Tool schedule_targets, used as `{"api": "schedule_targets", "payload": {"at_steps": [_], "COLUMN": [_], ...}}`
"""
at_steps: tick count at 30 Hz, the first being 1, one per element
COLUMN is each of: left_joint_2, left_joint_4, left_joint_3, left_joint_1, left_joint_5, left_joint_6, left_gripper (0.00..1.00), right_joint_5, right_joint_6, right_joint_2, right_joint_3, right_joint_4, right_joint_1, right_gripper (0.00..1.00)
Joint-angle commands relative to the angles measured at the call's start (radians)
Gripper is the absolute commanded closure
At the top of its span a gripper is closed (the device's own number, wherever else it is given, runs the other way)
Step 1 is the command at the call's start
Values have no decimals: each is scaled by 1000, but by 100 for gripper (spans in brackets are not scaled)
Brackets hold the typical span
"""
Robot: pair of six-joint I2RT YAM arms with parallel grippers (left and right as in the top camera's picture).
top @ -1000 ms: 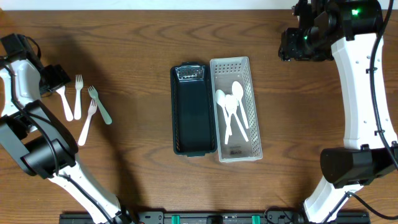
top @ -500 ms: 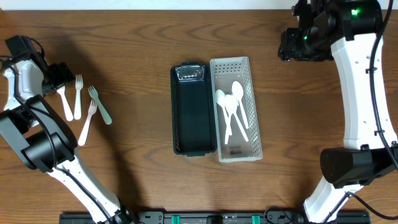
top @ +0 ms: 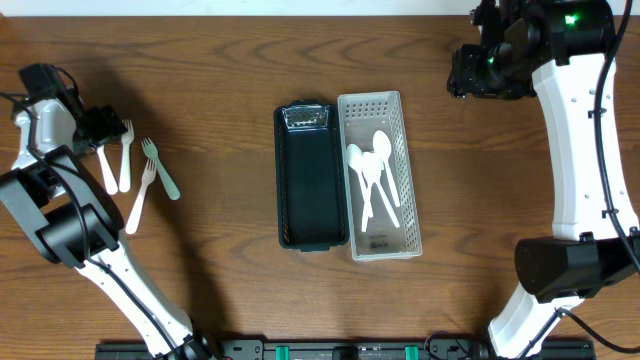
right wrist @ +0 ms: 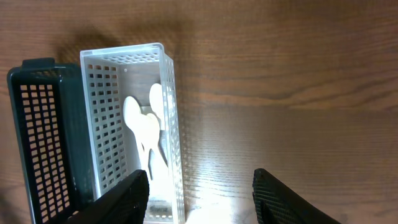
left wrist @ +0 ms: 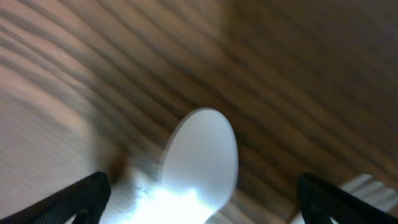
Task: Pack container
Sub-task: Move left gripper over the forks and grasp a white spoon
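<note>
Since the earlier overhead frames the left gripper (top: pixel 103 127) is seen shifted a little toward the forks (top: pixel 126 160), while the right arm is unchanged; in the left wrist view its dark fingers (left wrist: pixel 81 194) are spread wide and nothing is held; a white rounded utensil end (left wrist: pixel 200 155) lies on the table (top: pixel 220 90) between them, too blurred for the part to be told. Just beside this gripper, on the side toward the middle of the table, three forks are fanned out: two white ones and a green fork (top: pixel 162 172); their long axes run roughly from the far edge toward the near edge, so the jaws must be set across a handle. Further right, well apart from the forks, the dark container (top: pixel 310 190) stands empty, its long axis running the same way; touching it, the white basket (top: pixel 402 130) holds the white spoons (top: pixel 372 175). Farthest off, the right gripper (top: pixel 480 72) is held over bare wood at the far right, its jaws part open and empty; the left arm is judged much the nearer for the forks.
</note>
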Motion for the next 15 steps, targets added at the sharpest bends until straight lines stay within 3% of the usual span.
{"api": "schedule_targets", "payload": {"at_steps": [1, 8, 15], "left_joint_2": [26, 26, 26], "left_joint_4": [-6, 0, 1], "left_joint_3": [10, 10, 10], "left_joint_1": [2, 2, 2], "left_joint_5": [2, 2, 2], "left_joint_6": [22, 24, 24], "left_gripper": [2, 0, 19], "right_joint_5": [-2, -2, -2], "right_joint_6": [25, 30, 43], "right_joint_2": [2, 2, 2], "right_joint_3": [-2, -2, -2], "right_joint_4": [-6, -13, -13], "right_joint_1": [11, 11, 11], "right_gripper": [43, 44, 46]}}
